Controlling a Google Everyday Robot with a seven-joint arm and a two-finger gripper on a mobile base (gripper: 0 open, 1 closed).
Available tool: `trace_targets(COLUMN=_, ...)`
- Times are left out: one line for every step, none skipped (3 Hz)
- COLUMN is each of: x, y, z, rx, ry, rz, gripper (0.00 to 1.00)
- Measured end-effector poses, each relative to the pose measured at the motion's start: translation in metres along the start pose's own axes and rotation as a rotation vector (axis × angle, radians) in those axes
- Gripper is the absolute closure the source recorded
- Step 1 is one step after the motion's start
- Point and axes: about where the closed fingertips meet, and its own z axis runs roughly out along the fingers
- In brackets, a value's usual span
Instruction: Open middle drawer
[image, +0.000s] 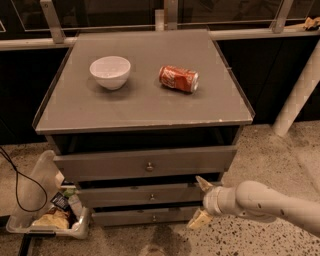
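Observation:
The grey cabinet has three drawers. The middle drawer (140, 196) is a slim grey front with a small round knob (152, 197), sitting between the taller top drawer (145, 164) and the lowest drawer (145, 216). My gripper (198, 202) is at the right end of the middle drawer front, on a white arm that comes in from the lower right. Its two tan fingers are spread apart, one above (203, 184) and one below (197, 220), and hold nothing. The gripper is to the right of the knob, not on it.
A white bowl (110, 71) and a red soda can (178, 79) lying on its side rest on the cabinet top (145, 107). A clear bin of trash (45, 217) stands on the floor at lower left, with a black cable beside it. A white post (300, 90) rises at right.

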Motion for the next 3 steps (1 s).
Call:
trace_targets(x=0.015, y=0.0, z=0.016, rx=-0.03, ry=-0.025, rz=0.014, gripper=0.0)
trace_targets(x=0.031, y=-0.006, z=0.039, rx=-0.055, ry=-0.055, rz=0.023, gripper=0.0)
trace_targets(x=0.036, y=-0.018, z=0.061, rx=-0.067, ry=-0.08, rz=0.01, gripper=0.0)
